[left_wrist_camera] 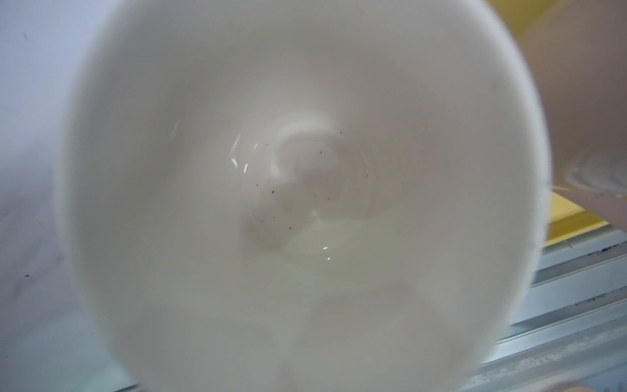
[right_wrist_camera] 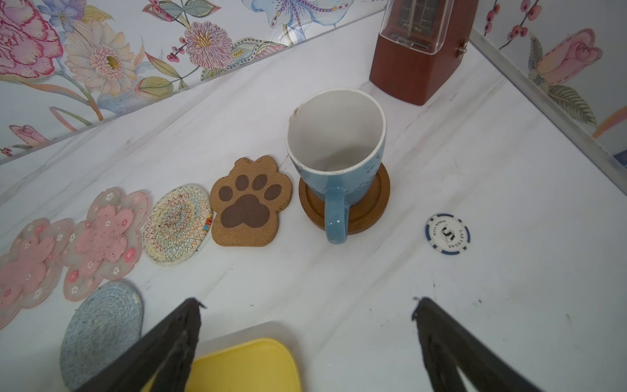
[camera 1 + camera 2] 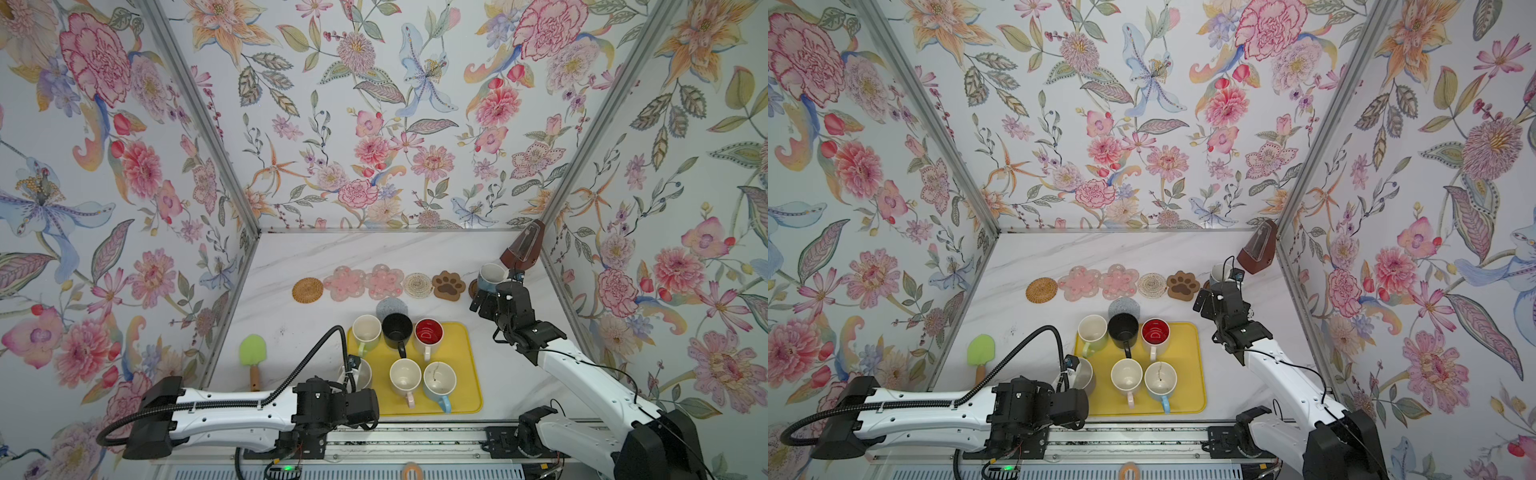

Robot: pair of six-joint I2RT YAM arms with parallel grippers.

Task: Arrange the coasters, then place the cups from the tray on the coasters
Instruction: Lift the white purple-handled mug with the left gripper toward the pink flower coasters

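The left tool (image 3: 351,376) is at the near left corner of the tray (image 3: 461,374), right at the lavender cup (image 3: 365,374). It is clenched. Its fingers are hidden by the arm and the cup, so I cannot tell if they really grip the cup. The left wrist view is filled almost fully by the pale inside of this cup, with some small dark specks at the bottom.

The right tool (image 2: 307,302) is released, with its 2 black fingers wide apart and nothing between them. It hangs over the counter (image 2: 509,305) just in front of a light blue cup (image 2: 336,142). This cup stands upright on the dark wooden coaster (image 2: 369,210), with the handle turned toward the tool.

The coasters make 1 row across the counter: the tan rattan coaster (image 3: 307,289), 2 pink flower coasters (image 3: 344,282) (image 3: 383,281), the beige woven coaster (image 3: 417,285), the paw-print coaster (image 3: 448,285), and then the dark wooden one at the right end. The grey speckled coaster (image 3: 392,308) lies apart, between the row and the tray.

On the tray stand 5 cups: the light green cup (image 3: 366,330), the black cup (image 3: 397,330), the cup with red inside (image 3: 428,333), the cream cup (image 3: 405,376) and the second light blue cup (image 3: 439,380).

A poker chip (image 2: 448,233) lies beside the dark wooden coaster, and the metronome (image 2: 417,61) stands behind it. The green brush (image 3: 252,351) lies to the left of the tray.
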